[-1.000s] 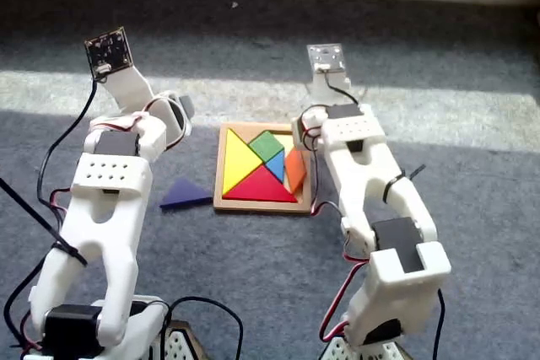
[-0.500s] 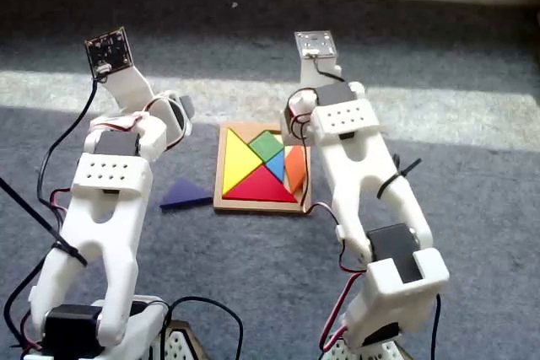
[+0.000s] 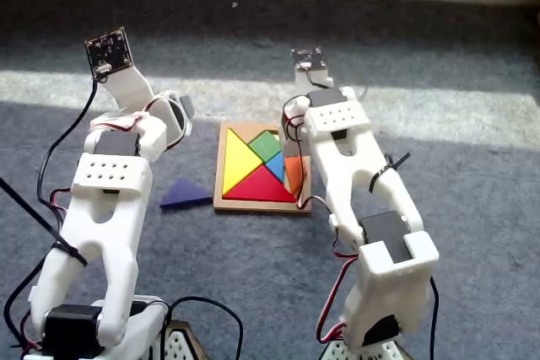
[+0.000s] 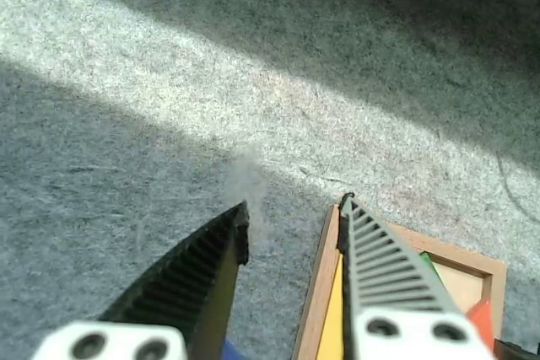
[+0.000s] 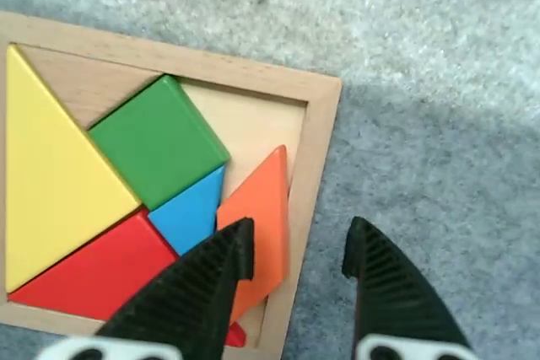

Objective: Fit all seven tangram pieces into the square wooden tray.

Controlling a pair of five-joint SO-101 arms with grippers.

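Tray (image 3: 253, 206) sits on the carpet (image 3: 481, 208) between the arms; yellow (image 3: 239, 162), green (image 3: 267, 146), blue (image 3: 275, 166) & red (image 3: 260, 185) lie flat in it. Orange (image 5: 261, 225) is along the tray's right edge and doesn't look seated: its near end seems to ride on the rim, w/ bare wood at the far-right corner and a smaller gap at the far edge beside green. Purple (image 3: 184, 195) lies on the carpet just beside the tray's left edge. R gripper (image 5: 299, 233) hangs over the right edge, jaws about half open, holding nothing: one finger above orange, the other outside the rim. L gripper (image 4: 294, 205) is near the far-left corner, jaws parted approx the same, also empty. Step in hand, I'd say: seat orange. Don't pinch across the rim; press the inner finger on orange's near end and push toward the far-right corner till it drops flat against blue & green. Go slow: a hard shove could lift blue or skid the tray.
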